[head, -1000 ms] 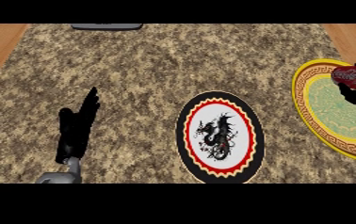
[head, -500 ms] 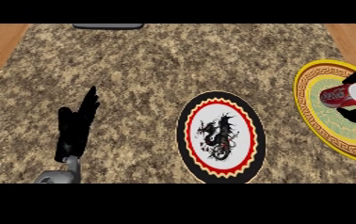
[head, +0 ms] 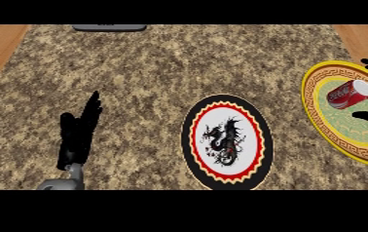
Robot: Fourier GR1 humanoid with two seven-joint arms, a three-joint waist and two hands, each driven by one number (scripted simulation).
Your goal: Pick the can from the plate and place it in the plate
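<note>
Speckled granite counter (head: 179,70); grey object (head: 109,27) at far edge

The red can (head: 347,92), lying on the yellow plate (head: 316,110) just above a dark fingertip (head: 359,114), bears white script, possibly a cola logo, too blurred to read. Nothing else is lettered.
</note>
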